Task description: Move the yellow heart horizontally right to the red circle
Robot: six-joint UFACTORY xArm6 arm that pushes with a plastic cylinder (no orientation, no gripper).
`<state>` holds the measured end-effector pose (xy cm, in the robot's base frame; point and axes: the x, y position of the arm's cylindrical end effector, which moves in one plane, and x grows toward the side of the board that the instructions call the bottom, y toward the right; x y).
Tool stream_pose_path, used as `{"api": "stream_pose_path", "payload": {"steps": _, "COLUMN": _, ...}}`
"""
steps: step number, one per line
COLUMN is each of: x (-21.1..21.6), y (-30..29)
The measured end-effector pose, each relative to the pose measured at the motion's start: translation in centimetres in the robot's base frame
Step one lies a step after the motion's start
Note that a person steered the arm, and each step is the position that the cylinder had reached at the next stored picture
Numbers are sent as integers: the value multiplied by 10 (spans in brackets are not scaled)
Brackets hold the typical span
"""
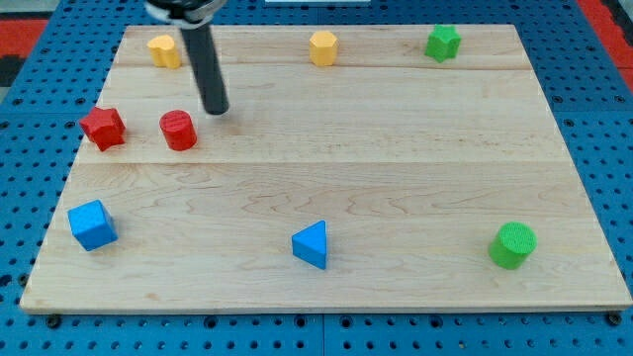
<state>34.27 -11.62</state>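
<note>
The yellow heart (164,49) lies near the board's top left corner. The red circle (179,130), a short cylinder, stands below it at the left. My tip (216,109) rests on the board just up and right of the red circle and down and right of the yellow heart, touching neither. The dark rod rises from the tip toward the view's top.
A red star (103,128) lies left of the red circle. A yellow hexagon (323,47) and a green star (443,43) sit along the top. A blue cube (92,224), a blue triangle (312,244) and a green cylinder (513,245) sit along the bottom.
</note>
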Motion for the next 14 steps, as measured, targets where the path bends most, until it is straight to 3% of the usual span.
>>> {"api": "stream_pose_path", "payload": {"steps": 2, "x": -120, "y": 2}}
{"api": "stream_pose_path", "payload": {"steps": 3, "x": -147, "y": -81}}
{"api": "stream_pose_path", "payload": {"steps": 4, "x": -121, "y": -98}}
{"api": "stream_pose_path", "payload": {"steps": 5, "x": -56, "y": -74}}
{"api": "stream_pose_path", "payload": {"steps": 6, "x": -57, "y": -78}}
{"api": "stream_pose_path", "payload": {"steps": 7, "x": -88, "y": -128}}
{"api": "stream_pose_path", "payload": {"steps": 8, "x": -30, "y": -120}}
{"api": "stream_pose_path", "payload": {"steps": 10, "x": -21, "y": -30}}
{"api": "stream_pose_path", "payload": {"steps": 11, "x": -28, "y": -19}}
{"api": "stream_pose_path", "payload": {"steps": 13, "x": 27, "y": 0}}
{"api": "stream_pose_path", "payload": {"steps": 14, "x": 25, "y": 16}}
